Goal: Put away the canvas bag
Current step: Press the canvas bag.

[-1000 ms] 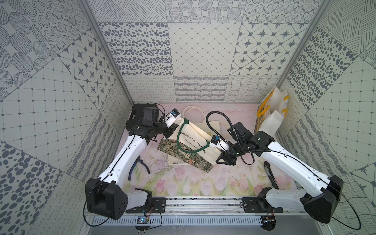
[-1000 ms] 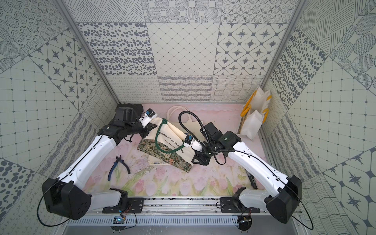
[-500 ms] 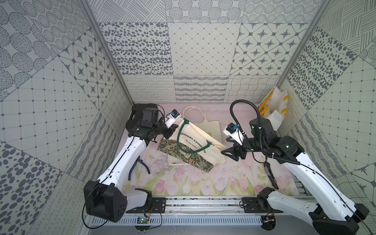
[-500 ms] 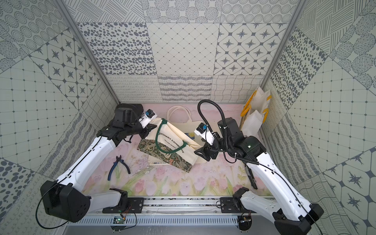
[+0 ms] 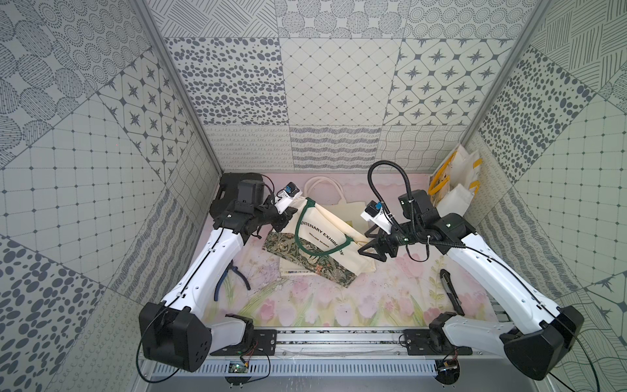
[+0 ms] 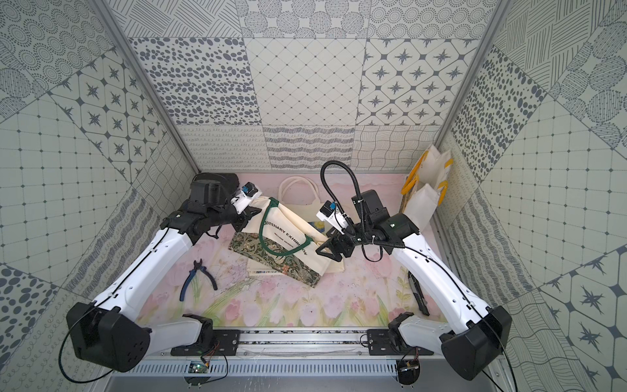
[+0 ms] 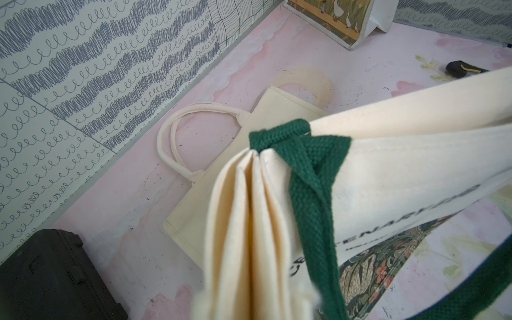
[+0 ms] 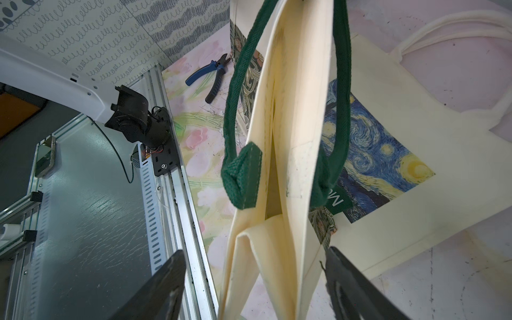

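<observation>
While the left gripper [image 5: 282,221] is pinching shut on the pleated top corner of the green-handled canvas tote [image 5: 325,234], right where the handle is sewn on, the right gripper [image 5: 369,245] is standing with jaws apart, straddling the opposite top corner without closing on it (wrist view is showing cloth hanging between the fingers [image 8: 166,282]). Tote's top edge is running roughly arm to arm across the cell. Its floral-banded bottom is trailing onto the tulip mat [image 5: 339,305] and partly overlying a second tote with a Starry Night print [image 8: 382,155]. Right arm is sitting nearest the free corner, so my read is that the next move is needing only a straight pinch there, no reposition. Likely drop spot is looking like the yellow-handled paper bags [image 5: 454,193] leaning in the far right corner, well apart from the tote, and the path that way is looking open. Risks I'm flagging: the green handle loop [image 5: 298,230] snagging a jaw, pliers [image 5: 234,278] lying by the left arm, black case [image 7: 50,277] crowding the far left corner.
</observation>
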`<act>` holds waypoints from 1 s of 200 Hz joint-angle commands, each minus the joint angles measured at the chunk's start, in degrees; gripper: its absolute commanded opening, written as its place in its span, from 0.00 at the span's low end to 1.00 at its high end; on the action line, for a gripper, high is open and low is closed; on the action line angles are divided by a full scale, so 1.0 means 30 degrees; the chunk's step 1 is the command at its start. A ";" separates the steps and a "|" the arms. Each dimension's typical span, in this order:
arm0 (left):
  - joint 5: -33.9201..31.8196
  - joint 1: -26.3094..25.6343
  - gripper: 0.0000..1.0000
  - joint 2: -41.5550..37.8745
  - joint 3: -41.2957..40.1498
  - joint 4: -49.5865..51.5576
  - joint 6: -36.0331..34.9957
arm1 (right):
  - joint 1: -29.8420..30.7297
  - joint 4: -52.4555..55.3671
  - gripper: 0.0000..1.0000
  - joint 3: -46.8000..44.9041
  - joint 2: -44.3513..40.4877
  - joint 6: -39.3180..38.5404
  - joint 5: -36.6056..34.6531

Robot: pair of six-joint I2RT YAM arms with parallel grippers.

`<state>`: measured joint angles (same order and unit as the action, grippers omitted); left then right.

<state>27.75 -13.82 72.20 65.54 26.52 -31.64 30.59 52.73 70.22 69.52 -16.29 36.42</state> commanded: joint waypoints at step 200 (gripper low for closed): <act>-0.0958 -0.0126 0.38 -0.2262 0.0207 -0.2837 0.4838 | 0.2491 -0.0500 0.00 0.2751 0.1525 0.4813 -0.2206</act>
<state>26.59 -13.89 70.19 65.69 25.52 -26.57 37.91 54.35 73.97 73.89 -11.18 27.31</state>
